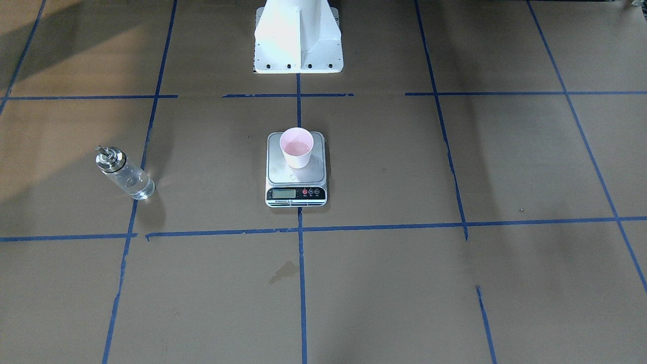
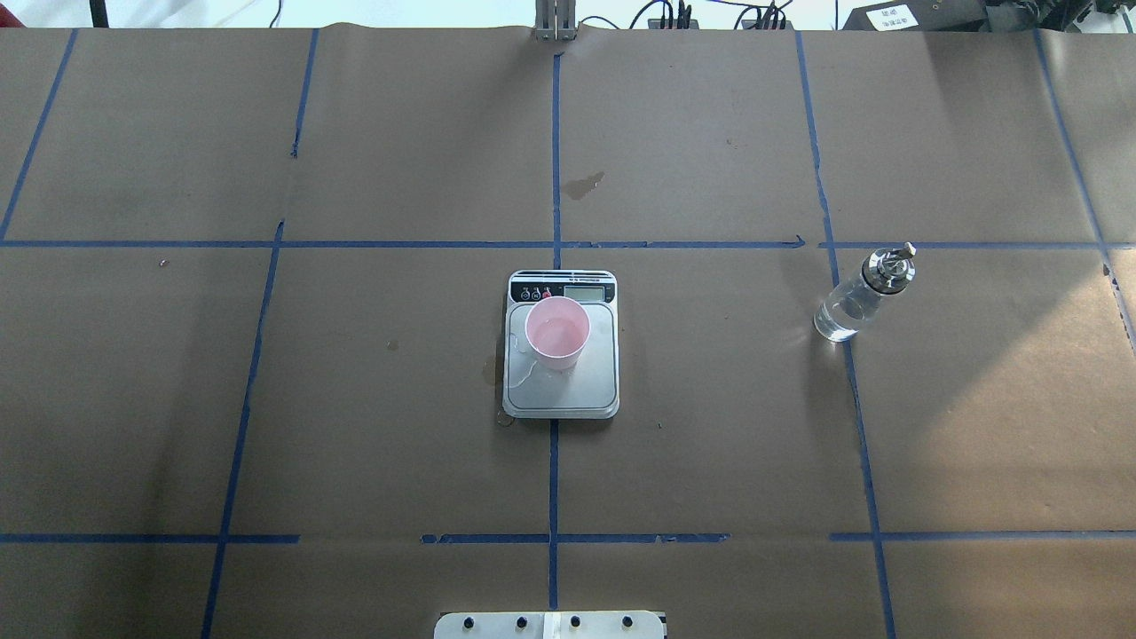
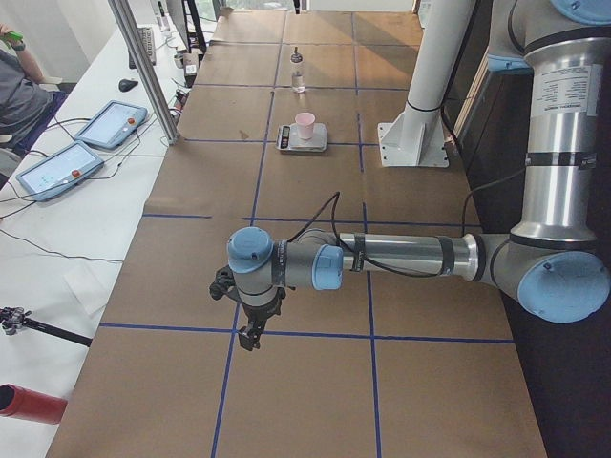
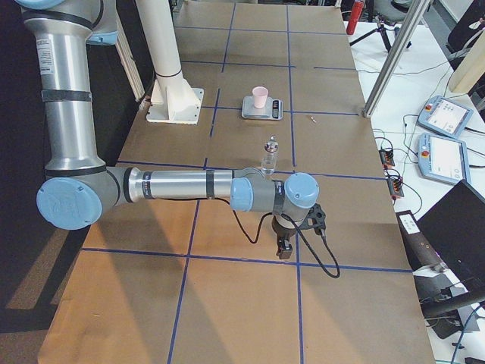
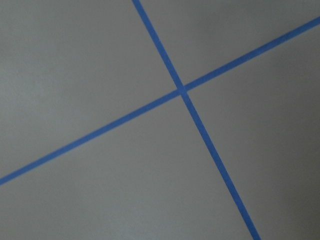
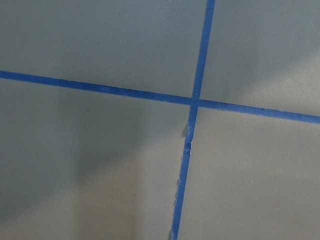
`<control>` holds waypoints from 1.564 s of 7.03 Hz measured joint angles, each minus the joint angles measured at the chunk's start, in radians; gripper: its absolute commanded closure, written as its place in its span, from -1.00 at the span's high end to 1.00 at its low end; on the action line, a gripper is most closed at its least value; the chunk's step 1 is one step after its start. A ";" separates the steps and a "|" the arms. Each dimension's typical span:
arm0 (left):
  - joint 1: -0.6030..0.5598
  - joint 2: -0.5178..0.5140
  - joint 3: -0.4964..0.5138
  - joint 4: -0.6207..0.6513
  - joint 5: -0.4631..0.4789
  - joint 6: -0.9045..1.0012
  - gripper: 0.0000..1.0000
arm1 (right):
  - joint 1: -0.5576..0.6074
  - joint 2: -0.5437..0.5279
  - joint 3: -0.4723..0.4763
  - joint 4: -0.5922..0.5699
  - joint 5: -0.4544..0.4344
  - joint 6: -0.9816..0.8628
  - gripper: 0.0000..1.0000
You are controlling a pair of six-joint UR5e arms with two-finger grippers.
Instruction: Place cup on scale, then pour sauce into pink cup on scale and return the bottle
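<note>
Smooth tapered pink cup (image 2: 557, 333) stands on the flat metal-topped scale (image 2: 595, 383); clear glass bottle (image 2: 848, 311) upright on brown paper worktop (image 2: 399, 426). My jaws are apart on both hands.

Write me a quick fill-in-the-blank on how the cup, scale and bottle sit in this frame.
1. The cup standing on the scale is coloured ____.
2. The bottle rests on the table on the robot's ____ side.
3. The bottle is not lying down; it stands ____.
Missing words: pink; right; upright.
</note>
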 measured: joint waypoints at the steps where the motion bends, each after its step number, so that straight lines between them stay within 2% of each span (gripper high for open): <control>1: 0.000 0.000 0.003 0.001 -0.007 -0.001 1.00 | 0.000 0.000 0.001 0.000 0.020 0.017 1.00; 5: 0.001 0.001 0.016 -0.007 -0.088 -0.095 1.00 | 0.000 0.001 0.005 0.005 0.044 0.047 1.00; 8: 0.001 0.001 0.019 -0.050 -0.092 -0.134 1.00 | 0.003 -0.011 -0.003 0.089 0.022 0.089 1.00; 11: -0.001 0.002 0.019 -0.078 -0.092 -0.178 1.00 | 0.007 -0.013 -0.004 0.105 -0.021 0.096 1.00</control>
